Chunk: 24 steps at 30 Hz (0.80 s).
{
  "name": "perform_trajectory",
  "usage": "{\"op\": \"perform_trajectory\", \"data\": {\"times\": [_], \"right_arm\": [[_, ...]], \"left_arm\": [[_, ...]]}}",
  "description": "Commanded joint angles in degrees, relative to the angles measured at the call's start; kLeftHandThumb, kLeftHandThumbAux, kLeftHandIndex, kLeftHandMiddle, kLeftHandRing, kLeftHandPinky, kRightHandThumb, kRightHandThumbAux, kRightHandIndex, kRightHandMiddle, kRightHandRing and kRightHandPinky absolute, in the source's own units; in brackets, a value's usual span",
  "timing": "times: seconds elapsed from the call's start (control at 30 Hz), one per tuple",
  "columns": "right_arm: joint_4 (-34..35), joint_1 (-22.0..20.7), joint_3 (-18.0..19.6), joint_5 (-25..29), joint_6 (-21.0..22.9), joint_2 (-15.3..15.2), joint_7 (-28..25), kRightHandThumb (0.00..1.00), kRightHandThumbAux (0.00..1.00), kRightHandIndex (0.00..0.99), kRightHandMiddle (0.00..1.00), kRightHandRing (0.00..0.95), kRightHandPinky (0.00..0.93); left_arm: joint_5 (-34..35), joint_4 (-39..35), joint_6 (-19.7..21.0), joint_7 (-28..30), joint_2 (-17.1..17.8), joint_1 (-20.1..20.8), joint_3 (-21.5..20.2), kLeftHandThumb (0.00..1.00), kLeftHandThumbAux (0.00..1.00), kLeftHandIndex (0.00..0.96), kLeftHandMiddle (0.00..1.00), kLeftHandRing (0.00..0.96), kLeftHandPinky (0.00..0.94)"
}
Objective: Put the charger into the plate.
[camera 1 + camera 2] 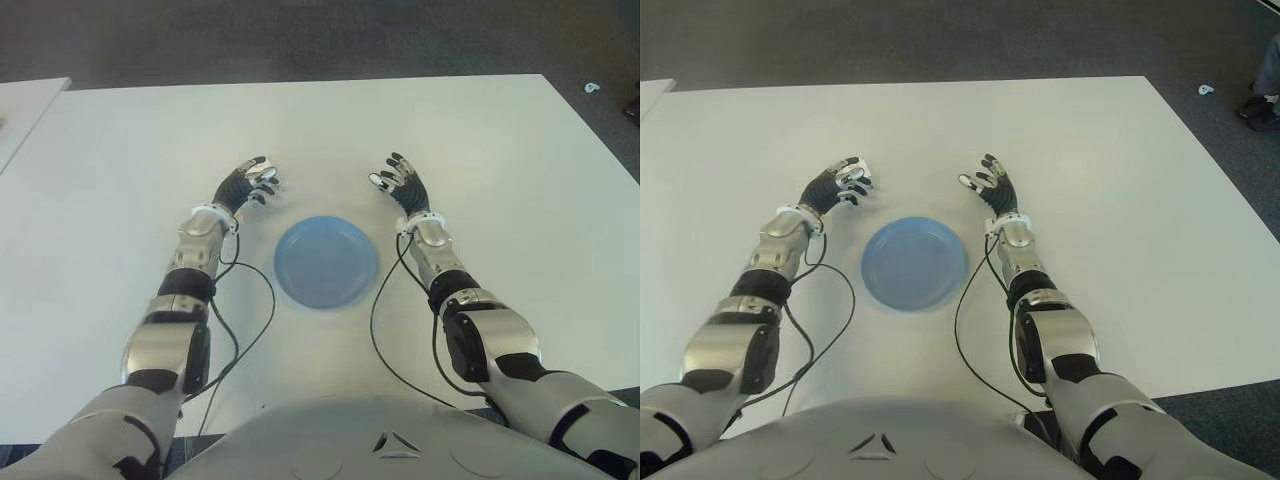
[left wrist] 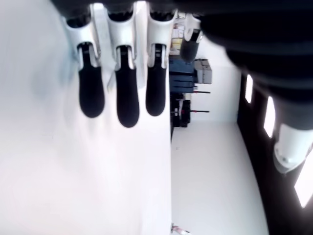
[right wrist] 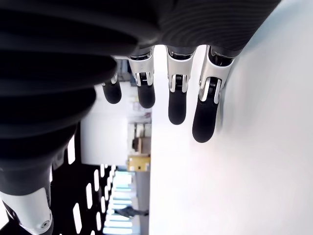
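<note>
The plate [image 1: 326, 262] sits on the table [image 1: 480, 140], close to the robot's edge and between the two arms. The left hand [image 1: 251, 181] shows just beyond the plate on its left, the right hand [image 1: 400, 181] just beyond on its right, both holding nothing.

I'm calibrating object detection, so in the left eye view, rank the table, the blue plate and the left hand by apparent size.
1. Table, by far the largest.
2. Blue plate.
3. Left hand, open and empty, smallest.

A charger is partly visible by the left hand's fingers.
</note>
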<state>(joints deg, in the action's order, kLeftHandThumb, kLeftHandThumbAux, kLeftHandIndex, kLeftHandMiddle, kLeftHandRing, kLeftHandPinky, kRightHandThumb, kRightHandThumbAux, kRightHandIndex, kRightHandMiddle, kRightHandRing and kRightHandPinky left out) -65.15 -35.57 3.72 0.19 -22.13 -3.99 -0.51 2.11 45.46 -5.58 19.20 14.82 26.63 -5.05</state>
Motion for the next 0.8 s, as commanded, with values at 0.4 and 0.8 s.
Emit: {"op": "perform_trajectory", "data": {"times": [0.4, 0.8], "right_arm": [[-0.44, 0.82, -0.50, -1.26, 3.99, 0.66, 1.91, 0.524, 0.691, 0.076, 0.150, 0.197, 0.285], [-0.53, 0.68, -1.24, -2.32, 4.06, 0.54, 2.94, 0.540, 0.676, 0.096, 0.175, 0.223, 0.299]], "left_arm": [[-7.35, -34.32, 8.61, -2.62, 4.71, -11.54, 5.04, 0.000, 0.632, 0.337, 0.592, 0.639, 0.669], [-13.16, -39.43, 7.53, -10.61, 3.08, -12.93, 6.44, 0.050, 0.667, 0.418, 0.594, 0.599, 0.534]]}}
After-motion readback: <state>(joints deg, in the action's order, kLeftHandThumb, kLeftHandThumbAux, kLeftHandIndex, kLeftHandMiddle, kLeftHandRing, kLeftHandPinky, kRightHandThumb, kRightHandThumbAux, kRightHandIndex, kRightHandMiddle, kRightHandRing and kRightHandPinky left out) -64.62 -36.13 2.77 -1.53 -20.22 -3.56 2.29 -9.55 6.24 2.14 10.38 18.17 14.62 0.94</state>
